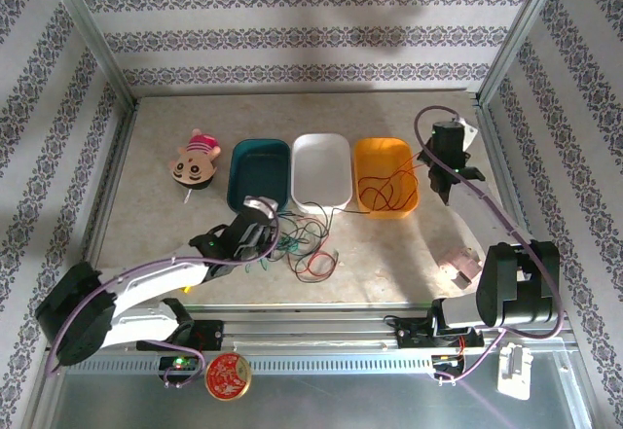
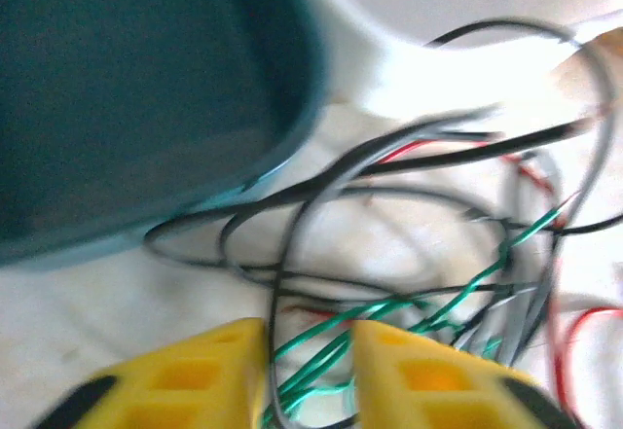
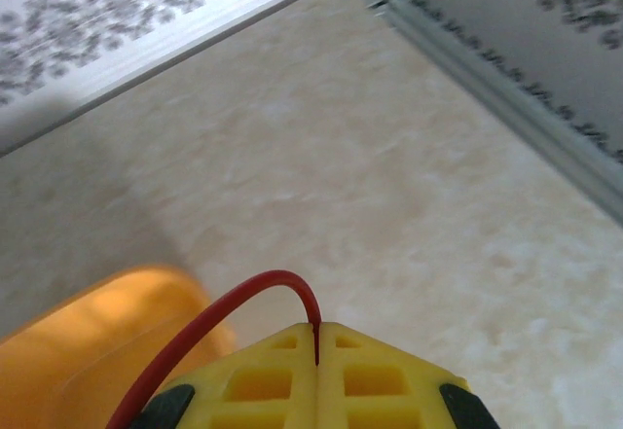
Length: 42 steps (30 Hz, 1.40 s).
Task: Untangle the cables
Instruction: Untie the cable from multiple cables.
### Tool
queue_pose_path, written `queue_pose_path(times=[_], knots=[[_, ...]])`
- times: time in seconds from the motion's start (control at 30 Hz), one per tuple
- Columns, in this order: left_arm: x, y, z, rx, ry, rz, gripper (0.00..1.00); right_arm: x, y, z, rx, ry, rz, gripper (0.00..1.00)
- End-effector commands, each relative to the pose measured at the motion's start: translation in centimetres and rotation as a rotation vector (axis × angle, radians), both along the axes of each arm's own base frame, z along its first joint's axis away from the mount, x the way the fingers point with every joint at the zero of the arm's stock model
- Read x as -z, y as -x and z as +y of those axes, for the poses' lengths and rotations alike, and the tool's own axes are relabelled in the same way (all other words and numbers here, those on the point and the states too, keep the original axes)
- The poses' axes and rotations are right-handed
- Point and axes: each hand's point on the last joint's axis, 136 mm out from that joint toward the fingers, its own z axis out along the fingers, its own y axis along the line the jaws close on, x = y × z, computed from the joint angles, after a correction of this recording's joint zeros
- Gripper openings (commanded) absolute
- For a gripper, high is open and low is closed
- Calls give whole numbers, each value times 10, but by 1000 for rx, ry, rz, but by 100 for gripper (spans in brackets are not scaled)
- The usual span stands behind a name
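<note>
Beige table [image 1: 389, 244], patterned wallpaper [image 1: 311, 40] on three sides.

Left arm [image 1: 146, 283] reaches low from 7 o'clock toward table centre, forearm nearly flat. Left gripper [image 1: 261, 227] sits at the 9 o'clock edge of the cables [image 1: 307, 246]. Wrist view: jaws spread, a green cable [image 2: 487, 271] and a dark strand [image 2: 292, 254] run through the gap, nothing clamped. Judgement: placed to single one strand out of the knot.

The tangle of red, green and black loops lies on the table at 6 o'clock of the white bin [image 1: 321, 168], just beside the teal bin [image 1: 258, 171].

Farther out, the right arm [image 1: 487, 225] is folded at the elbow. Right gripper [image 1: 440, 184] points down at 3 o'clock of the orange bin [image 1: 384, 176]. Its jaws are pressed together on a red cable [image 3: 229, 298], which arcs toward that bin. It is probably held out there to draw this cable clear of the rest.
</note>
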Motion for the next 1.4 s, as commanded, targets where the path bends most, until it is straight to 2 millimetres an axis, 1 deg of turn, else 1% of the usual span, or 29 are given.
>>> queue_pose_path(times=[0.0, 0.03, 0.1, 0.2, 0.27, 0.33, 0.43, 0.5, 0.57, 0.63, 0.7, 0.73, 0.8, 0.87, 0.9, 0.97, 1.17, 1.27, 1.37], knots=[[-27, -4, -48, 183, 56, -48, 49, -11, -7, 21, -75, -14, -29, 0], [-27, -4, -54, 209, 41, -47, 51, -10, -7, 25, -86, -15, -24, 0], [-31, -4, -65, 261, -4, -53, 61, -9, -6, 31, -105, -18, -19, 0], [-34, -1, -83, 337, -49, -47, 65, -10, -6, 36, -125, -11, -16, 0], [-30, -1, -95, 371, -67, -36, 67, -12, -6, 37, -127, -12, -20, 0], [-22, -5, -103, 366, -101, -33, 67, -13, -6, 38, -130, -16, -23, 0], [-3, -17, -109, 318, -184, -14, 66, -15, -6, 39, -131, -22, -28, 0], [10, -25, -111, 279, -232, 6, 65, -17, -6, 40, -134, -24, -33, 0], [20, -31, -109, 235, -275, 13, 63, -21, -6, 40, -135, -22, -40, 0], [24, -40, -107, 193, -299, -6, 59, -22, -4, 39, -135, -19, -41, 0], [24, -48, -109, 177, -304, -33, 52, -24, -3, 39, -133, -19, -47, 0], [24, -50, -112, 178, -305, -40, 47, -24, -3, 39, -132, -18, -48, 0], [24, -51, -119, 195, -294, -37, 28, -24, -2, 38, -129, -17, -48, 0], [24, -48, -122, 213, -269, -33, 13, -24, -2, 37, -122, -14, -48, 0], [22, -46, -123, 220, -254, -33, 8, -25, -2, 34, -109, -10, -51, 0], [19, -42, -119, 211, -233, -39, 0, -26, -2, 26, -80, -13, -56, 0], [7, -29, -90, 144, -162, -89, 0, -32, -3, -17, 45, -67, -79, 0], [4, -23, -74, 103, -143, -104, 0, -38, -4, -31, 76, -72, -94, 0], [4, -19, -60, 68, -146, -112, 0, -36, -3, -39, 94, -90, -94, 0]])
